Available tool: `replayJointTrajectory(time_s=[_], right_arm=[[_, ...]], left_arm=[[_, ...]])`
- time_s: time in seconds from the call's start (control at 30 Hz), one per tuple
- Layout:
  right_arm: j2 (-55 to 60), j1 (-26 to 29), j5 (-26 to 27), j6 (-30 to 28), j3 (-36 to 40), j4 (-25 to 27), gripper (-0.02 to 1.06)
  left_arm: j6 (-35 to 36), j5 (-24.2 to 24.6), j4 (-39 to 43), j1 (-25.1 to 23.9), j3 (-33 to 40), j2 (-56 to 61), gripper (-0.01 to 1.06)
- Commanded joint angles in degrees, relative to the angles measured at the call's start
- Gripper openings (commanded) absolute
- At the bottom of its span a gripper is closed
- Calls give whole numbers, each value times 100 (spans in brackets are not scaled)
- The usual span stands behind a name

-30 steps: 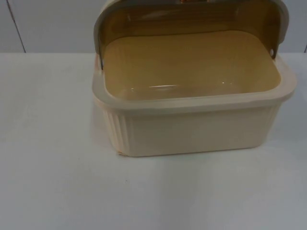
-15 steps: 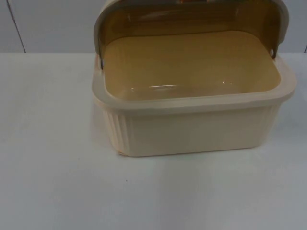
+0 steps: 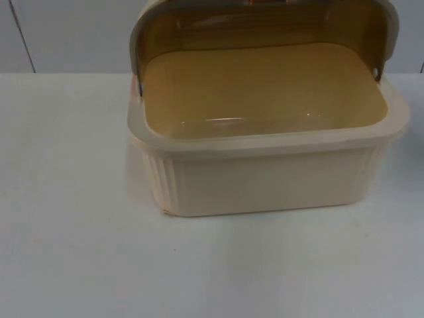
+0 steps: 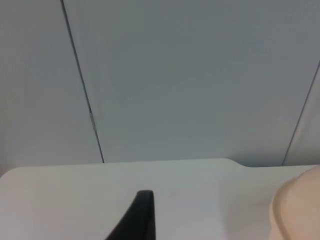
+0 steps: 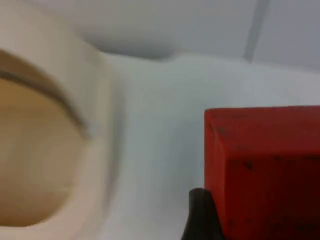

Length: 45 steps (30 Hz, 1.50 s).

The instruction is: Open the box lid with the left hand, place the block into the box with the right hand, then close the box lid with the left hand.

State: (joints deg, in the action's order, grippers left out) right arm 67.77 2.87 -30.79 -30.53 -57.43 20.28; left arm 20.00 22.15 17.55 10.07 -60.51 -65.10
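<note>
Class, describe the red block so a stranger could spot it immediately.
Start at the white table and find the big cream box with its lid raised. Beside that box, in the right wrist view, held up in my right gripper, is the block: a sharp-edged cube, the one bright red thing among pale surfaces.

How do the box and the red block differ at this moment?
Colour: the box is cream with a yellowish inside; the red block is plain red.
Form: the box is a hollow tub with ribbed walls, its lid raised at the back; the block is solid with flat faces.
Place: the box stands on the white table; the block is held up in the right gripper's fingers, next to the box rim.
</note>
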Motion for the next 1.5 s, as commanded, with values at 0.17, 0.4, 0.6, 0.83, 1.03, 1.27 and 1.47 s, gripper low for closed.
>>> replayJointTrajectory(time_s=[0.17, 0.4, 0.6, 0.83, 1.03, 1.27, 1.47], right_arm=[[-770, -1536, -128, 385, -8, -65, 0], [-463, -2605, -92, 825, -8, -65, 0], [398, -2891, 411, 825, -8, -65, 0], [1579, -2891, 1042, 825, -8, -65, 0], [2387, -2891, 2186, 802, -8, -65, 0], [2933, -2891, 3142, 802, -8, -65, 0], [3150, -2910, 3419, 802, -16, -65, 0]], left_arm=[[47, -17, -62, -25, -37, 47, 102], [47, -17, -62, -25, -37, 47, 102], [47, -14, -39, -25, -37, 47, 102], [47, -14, -39, -25, -37, 47, 102], [24, -14, -14, -25, -37, 47, 102], [24, -14, 0, -25, -37, 47, 102], [24, -14, 0, -25, -37, 47, 102]])
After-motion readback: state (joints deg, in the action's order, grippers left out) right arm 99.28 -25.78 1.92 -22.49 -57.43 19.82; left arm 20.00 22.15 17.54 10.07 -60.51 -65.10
